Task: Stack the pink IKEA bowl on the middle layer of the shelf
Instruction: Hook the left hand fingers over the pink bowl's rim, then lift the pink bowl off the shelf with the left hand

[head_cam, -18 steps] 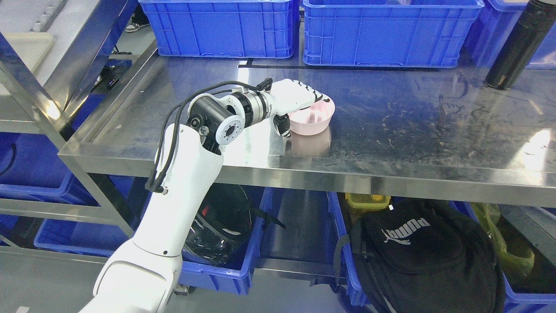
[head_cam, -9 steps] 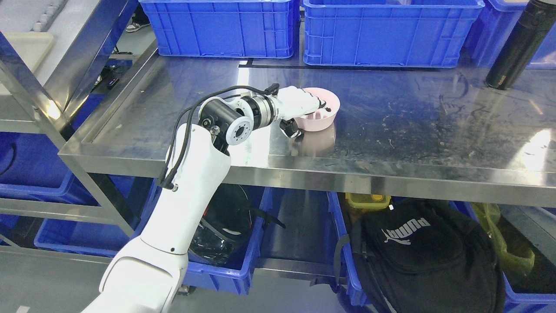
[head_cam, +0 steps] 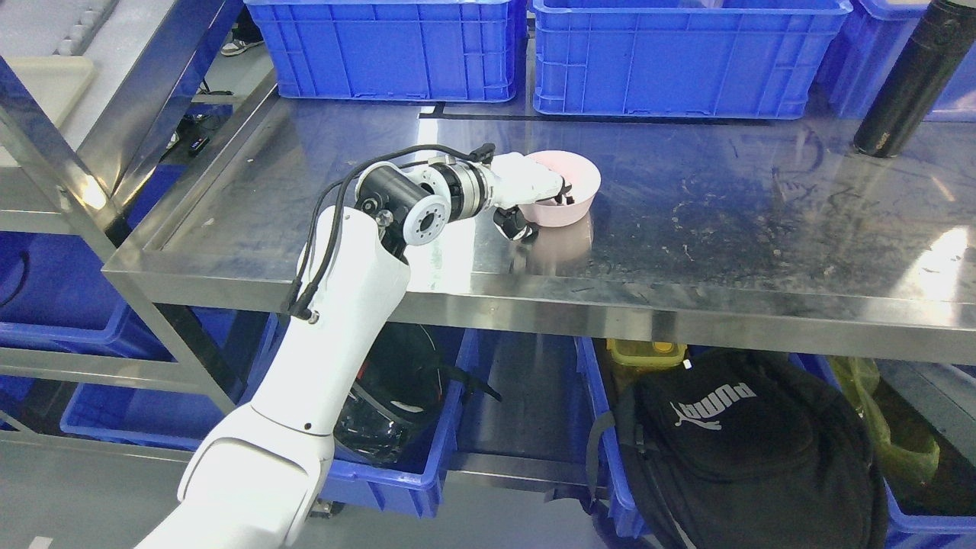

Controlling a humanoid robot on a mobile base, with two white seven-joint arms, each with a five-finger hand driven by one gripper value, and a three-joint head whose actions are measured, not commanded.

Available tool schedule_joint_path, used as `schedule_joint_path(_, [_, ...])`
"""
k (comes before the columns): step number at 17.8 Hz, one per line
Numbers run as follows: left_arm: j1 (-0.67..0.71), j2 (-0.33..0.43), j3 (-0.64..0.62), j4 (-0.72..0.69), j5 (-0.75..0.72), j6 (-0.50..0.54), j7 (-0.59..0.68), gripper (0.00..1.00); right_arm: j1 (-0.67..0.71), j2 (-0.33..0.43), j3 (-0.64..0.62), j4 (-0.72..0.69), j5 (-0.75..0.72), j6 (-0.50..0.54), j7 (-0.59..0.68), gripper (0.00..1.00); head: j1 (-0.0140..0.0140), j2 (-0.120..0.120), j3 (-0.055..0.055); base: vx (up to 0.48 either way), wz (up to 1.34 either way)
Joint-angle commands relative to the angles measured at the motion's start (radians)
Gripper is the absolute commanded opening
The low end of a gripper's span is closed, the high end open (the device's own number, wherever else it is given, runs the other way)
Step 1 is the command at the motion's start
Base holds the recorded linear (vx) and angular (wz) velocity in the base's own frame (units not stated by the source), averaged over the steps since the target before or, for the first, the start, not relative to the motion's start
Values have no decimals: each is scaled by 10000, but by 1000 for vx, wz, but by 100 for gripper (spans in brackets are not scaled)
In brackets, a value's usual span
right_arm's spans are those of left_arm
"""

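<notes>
On the steel shelf, near its front edge: pink bowl, mouth up and tipped slightly toward the camera, round with no long axis to call. Gripped at its left rim by the left hand, fingers hooked inside, thumb outside below.

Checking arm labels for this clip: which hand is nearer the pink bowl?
Left. The left hand grips the pink bowl at its left rim, fingers inside, on the steel shelf. The right hand is out of view.
</notes>
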Motion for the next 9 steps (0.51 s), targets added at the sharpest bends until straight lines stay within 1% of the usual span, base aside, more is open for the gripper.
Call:
schedule_joint_path(1, [-92,111,194,409,550,-206,-141,21,230,-175,0,-175,0,3,0,100,0,0,0,0,0])
schedule_joint_path(2, [-107,111,347,348,628,-252,-203,16,230,-175,0,-175,0,3,0,100,0,0,0,0,0])
schedule_joint_path(4, [-92,111,699,43,659,-375,-219,10,230,-175,0,-175,0,3,0,100,0,0,0,0,0])
schedule_joint_path(5, [-107,111,945,-126,675,-497,-219,9,230,-175,0,-175,0,3,0,100,0,0,0,0,0])
schedule_joint_path(7, [-107,111,1512,-464,843,-1002,-219,4,230,-175,0,-175,0,3,0,100,0,0,0,5,15])
schedule_joint_path(8, [-107,111,1894,-663,1026,-1415,-249,1,230,-175,0,-175,0,3,0,100,0,0,0,0,0])
schedule_joint_path(9, [-122,111,2187,-816,1164,-1722,-340,0,230,-175,0,-175,0,3,0,100,0,0,0,0,0])
